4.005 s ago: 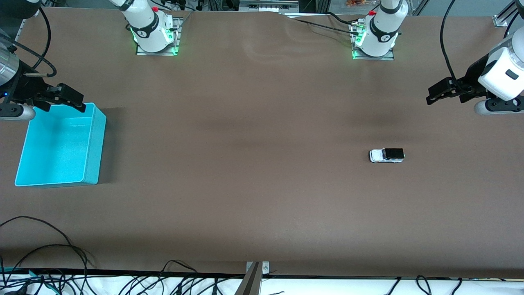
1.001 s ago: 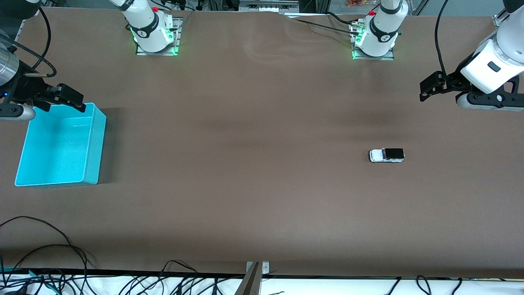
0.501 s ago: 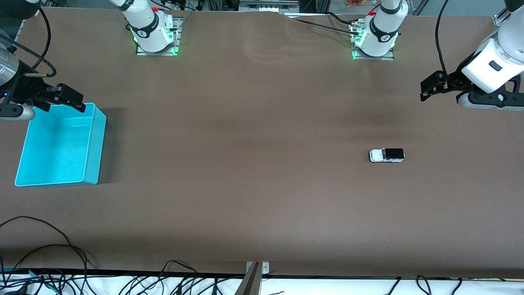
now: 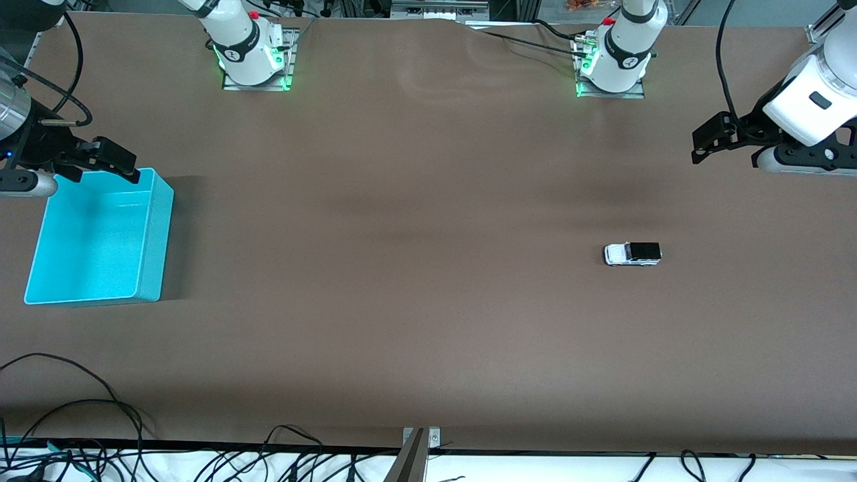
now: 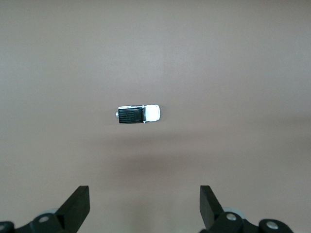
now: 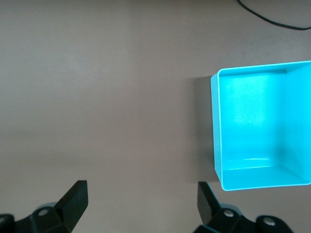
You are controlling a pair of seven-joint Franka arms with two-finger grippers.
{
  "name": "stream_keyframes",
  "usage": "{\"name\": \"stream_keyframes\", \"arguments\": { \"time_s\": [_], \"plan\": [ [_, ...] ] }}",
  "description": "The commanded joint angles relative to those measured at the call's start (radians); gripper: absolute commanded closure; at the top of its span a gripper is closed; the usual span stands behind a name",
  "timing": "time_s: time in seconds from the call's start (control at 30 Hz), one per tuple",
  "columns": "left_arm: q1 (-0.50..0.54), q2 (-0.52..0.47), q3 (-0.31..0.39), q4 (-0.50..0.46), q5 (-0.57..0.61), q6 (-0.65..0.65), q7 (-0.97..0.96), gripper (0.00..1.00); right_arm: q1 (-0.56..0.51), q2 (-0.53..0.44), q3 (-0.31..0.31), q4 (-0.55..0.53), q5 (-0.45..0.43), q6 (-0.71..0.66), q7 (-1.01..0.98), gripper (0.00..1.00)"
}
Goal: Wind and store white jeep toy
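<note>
White jeep toy point(image 4: 633, 254) alone on table point(image 4: 415, 301), hands apparently clear

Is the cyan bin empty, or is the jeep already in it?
Empty. The cyan bin shows only its bare floor in the front and right wrist views; the white jeep toy sits on its wheels on the table toward the left arm's end.

light: even overhead | shadows: soft, faint | focus: sharp

toy car point(image 4: 633, 254) on the table point(image 4: 415, 321) toward the left arm's end, bin point(image 4: 97, 235) at the right arm's end, maybe nothing in it
</note>
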Motion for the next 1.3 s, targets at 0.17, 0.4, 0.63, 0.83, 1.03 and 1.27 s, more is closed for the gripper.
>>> {"name": "stream_keyframes", "arguments": {
  "time_s": [0.17, 0.4, 0.63, 0.83, 1.03, 1.27],
  "plan": [
    [-0.001, 0.026, -0.003, 0.027, 0.016, -0.022, 0.035, 0.0, -0.004, 0.012, -0.001, 0.032, 0.018, -0.023, -0.007, 0.0],
    [0.013, 0.044, 0.0, 0.027, 0.01, -0.016, 0.045, 0.0, -0.004, 0.012, -0.001, 0.032, 0.018, -0.023, -0.007, 0.0],
    [0.015, 0.059, 0.001, 0.027, 0.01, -0.014, 0.087, 0.0, -0.004, 0.012, -0.001, 0.032, 0.018, -0.023, -0.007, 0.0],
    [0.013, 0.144, 0.003, 0.027, 0.033, -0.017, 0.305, 0.0, -0.004, 0.012, -0.001, 0.032, 0.018, -0.023, -0.007, 0.0],
    [0.019, 0.167, 0.003, 0.027, 0.077, -0.013, 0.478, 0.0, -0.004, 0.012, -0.001, 0.032, 0.018, -0.023, -0.007, 0.0],
    [0.019, 0.194, 0.005, 0.027, 0.089, -0.013, 0.739, 0.0, -0.004, 0.012, -0.001, 0.032, 0.018, -0.023, -0.007, 0.0]
  ]
}}
